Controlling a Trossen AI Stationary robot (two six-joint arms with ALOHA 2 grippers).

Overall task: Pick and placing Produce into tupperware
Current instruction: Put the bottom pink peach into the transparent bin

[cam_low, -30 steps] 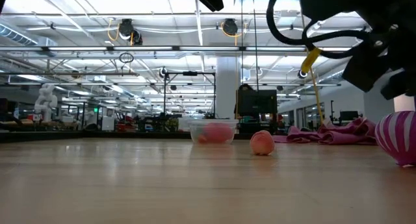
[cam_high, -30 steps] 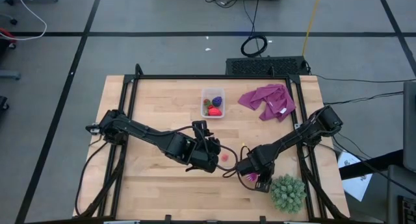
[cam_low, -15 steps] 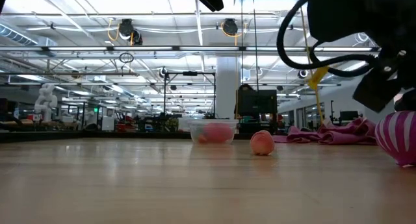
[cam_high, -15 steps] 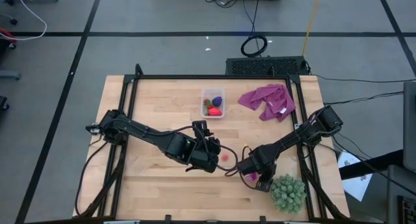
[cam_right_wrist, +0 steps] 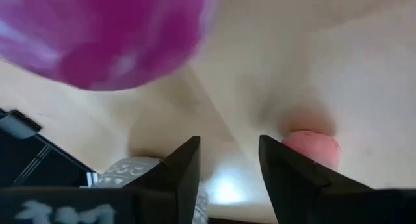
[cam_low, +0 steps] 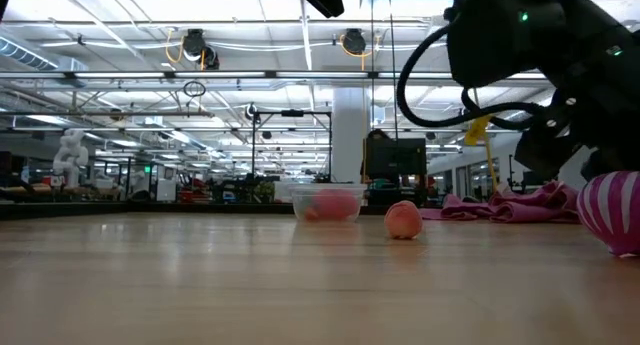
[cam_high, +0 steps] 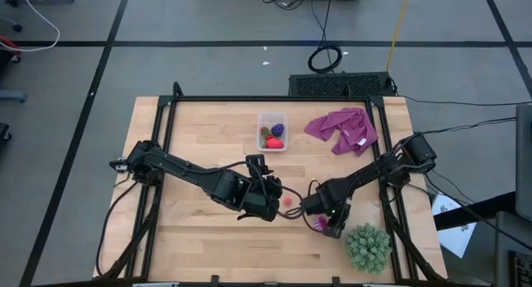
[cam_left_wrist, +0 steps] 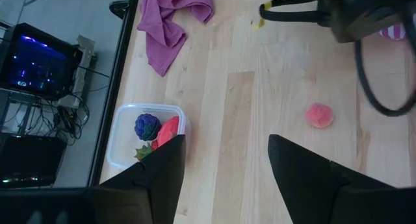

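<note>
The clear tupperware (cam_high: 272, 131) stands at the table's far middle with blue-purple and red produce (cam_left_wrist: 156, 130) inside. A pink produce piece (cam_high: 288, 200) lies on the wood between the two grippers. The striped magenta ball (cam_right_wrist: 104, 36) rests on the table just left of my right gripper (cam_right_wrist: 227, 165). That gripper is open and low over the table, with only wood between its fingers. My left gripper (cam_left_wrist: 224, 178) hangs open above the table, left of the pink piece (cam_left_wrist: 318, 115), and holds nothing.
A green spiky ball (cam_high: 367, 247) sits near the table's front right, just right of my right gripper. A purple cloth (cam_high: 342, 129) lies crumpled at the far right, beside the tupperware. Bare wood shows across the table's left half and along its front.
My right gripper has sunk toward the table, partly over the striped ball. The produce and the ball have stayed put.
</note>
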